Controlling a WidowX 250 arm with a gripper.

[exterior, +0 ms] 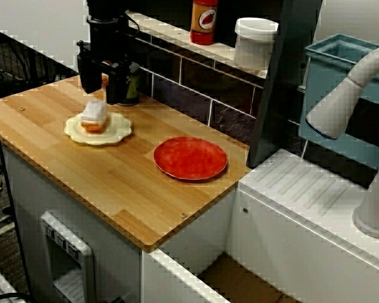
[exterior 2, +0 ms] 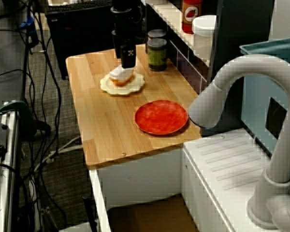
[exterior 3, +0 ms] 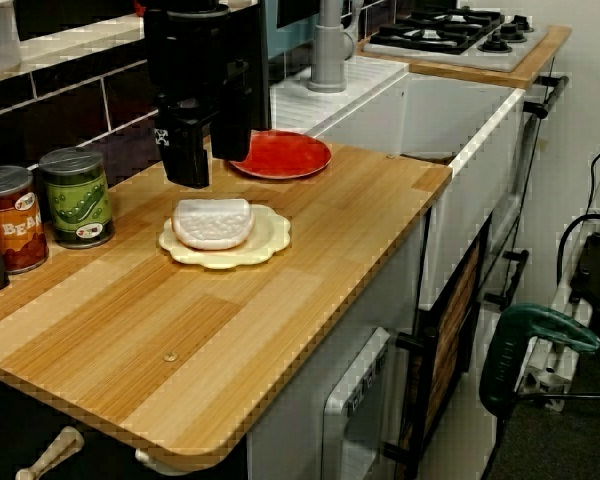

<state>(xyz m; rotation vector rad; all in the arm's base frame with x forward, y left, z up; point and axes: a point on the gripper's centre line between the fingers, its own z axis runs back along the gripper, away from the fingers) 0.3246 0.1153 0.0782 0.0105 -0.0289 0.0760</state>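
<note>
A white-iced pastry point(exterior: 94, 117) point(exterior 2: 121, 75) point(exterior 3: 212, 222) lies on a cream scalloped plate point(exterior: 117, 131) point(exterior 2: 135, 87) point(exterior 3: 265, 240) on the wooden counter point(exterior: 101, 183). My black gripper point(exterior: 103, 85) point(exterior 2: 127, 60) point(exterior 3: 208, 160) hangs just above the pastry, pointing down. Its two fingers point(exterior 3: 187, 165) stand apart with nothing between them, so it is open and a little clear of the icing. A red plate point(exterior: 190, 158) point(exterior 2: 161, 116) point(exterior 3: 285, 155) sits empty further along the counter toward the sink.
Two cans stand by the tiled back wall behind the gripper, a green one point(exterior 3: 77, 197) point(exterior 2: 157, 54) and a red beans one point(exterior 3: 10, 218). The shelf carries a red bottle point(exterior: 203, 20) and a white tub point(exterior: 255, 43). A grey tap point(exterior 2: 241, 87) and white drainboard point(exterior: 303, 183) adjoin the counter.
</note>
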